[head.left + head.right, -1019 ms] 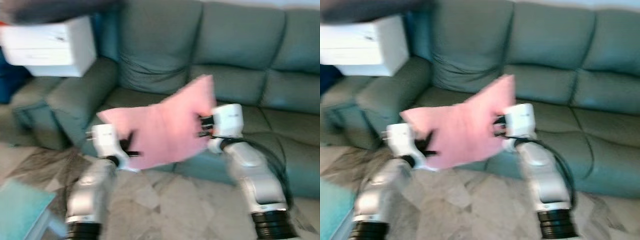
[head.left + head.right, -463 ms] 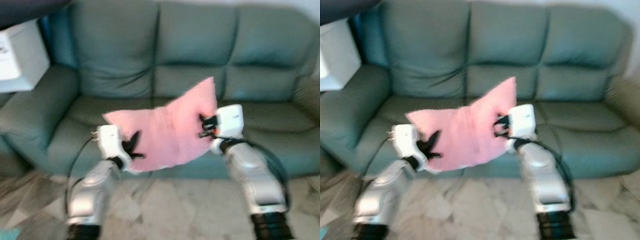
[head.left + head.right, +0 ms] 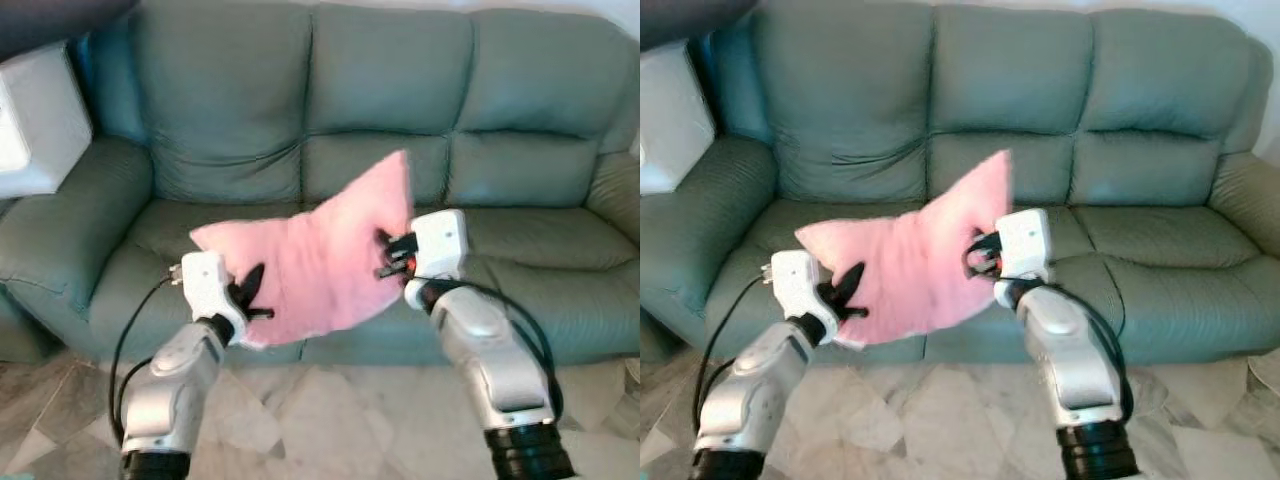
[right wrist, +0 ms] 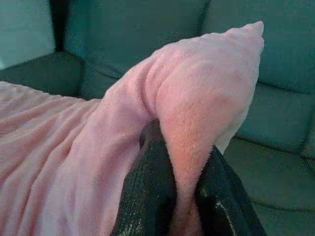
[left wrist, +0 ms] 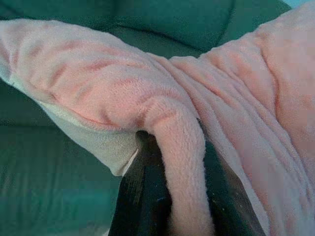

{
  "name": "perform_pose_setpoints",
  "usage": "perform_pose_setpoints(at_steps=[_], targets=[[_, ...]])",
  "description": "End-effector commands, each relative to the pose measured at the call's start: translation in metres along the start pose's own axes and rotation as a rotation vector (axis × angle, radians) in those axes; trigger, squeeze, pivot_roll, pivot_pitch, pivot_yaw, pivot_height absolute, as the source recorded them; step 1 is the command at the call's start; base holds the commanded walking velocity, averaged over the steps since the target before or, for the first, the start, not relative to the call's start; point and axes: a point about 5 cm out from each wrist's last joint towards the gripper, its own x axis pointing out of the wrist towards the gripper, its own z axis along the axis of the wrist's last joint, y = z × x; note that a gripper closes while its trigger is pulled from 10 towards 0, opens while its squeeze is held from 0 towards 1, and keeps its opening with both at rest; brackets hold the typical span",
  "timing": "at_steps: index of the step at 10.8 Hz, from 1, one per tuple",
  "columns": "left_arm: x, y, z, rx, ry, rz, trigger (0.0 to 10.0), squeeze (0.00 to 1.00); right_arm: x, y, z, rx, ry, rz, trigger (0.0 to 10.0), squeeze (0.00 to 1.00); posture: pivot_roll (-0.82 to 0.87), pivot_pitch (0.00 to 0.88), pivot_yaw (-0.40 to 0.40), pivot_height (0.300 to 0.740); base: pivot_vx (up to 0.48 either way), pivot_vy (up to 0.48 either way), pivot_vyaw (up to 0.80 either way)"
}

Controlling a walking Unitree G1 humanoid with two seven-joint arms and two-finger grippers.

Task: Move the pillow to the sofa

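Left jaws (image 3: 250, 295) are pinching a fold of the pink pillow (image 3: 320, 255) at its lower left edge; the left wrist view is showing plush bunched between both black fingers (image 5: 142, 196). Right jaws (image 3: 388, 255) are clamping the pillow's right edge, just below its raised corner. The pillow is hanging in the air between the two arms, in front of the green sofa (image 3: 520, 150), still short of its front edge, not yet touching it.

Against the frames half a second back, the picture is sharpening and the sofa is sitting squarer and nearer, so the robot is likely closing in and settling. Judgement: carry nearly done, lowering and release remaining.

A white box (image 3: 35, 125) is sitting by the sofa's left arm; contents not visible
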Motion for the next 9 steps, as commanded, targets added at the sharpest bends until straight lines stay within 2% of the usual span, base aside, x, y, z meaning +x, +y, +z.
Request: perform_pose_setpoints(at_steps=[1, 5, 7, 8, 9], targets=[[0.0045, -0.0138, 0.0039, 0.013, -0.010, -0.060, 10.0, 0.00, -0.0003, -0.0010, 0.0088, -0.012, -0.030, 0.006, 10.0, 0.00, -0.17, 0.000, -0.051, 0.740, 0.469, 0.000, 0.00], [0.0042, -0.0133, 0.0023, 0.001, -0.004, -0.048, 10.0, 0.00, -0.0006, -0.0012, 0.0092, -0.015, -0.029, 0.008, 10.0, 0.00, -0.17, 0.000, -0.054, 0.740, 0.426, 0.000, 0.00], [0.0045, -0.0130, 0.0018, -0.001, -0.003, -0.040, 10.0, 0.00, -0.0006, -0.0019, 0.0090, -0.016, -0.027, 0.008, 10.0, 0.00, -0.17, 0.000, -0.055, 0.740, 0.411, -0.244, 0.00], [0.0044, -0.0099, 0.0020, -0.021, -0.009, -0.016, 10.0, 0.00, -0.0004, -0.0014, 0.0088, -0.016, -0.025, 0.009, 10.0, 0.00, -0.17, 0.000, -0.055, 0.740, 0.000, 0.000, 0.00], [0.0048, -0.0102, 0.0025, -0.005, -0.006, -0.022, 10.0, 0.00, -0.0001, -0.0011, 0.0089, -0.016, -0.024, 0.010, 10.0, 0.00, -0.17, 0.000, -0.056, 0.740, 0.000, 0.000, 0.00]])
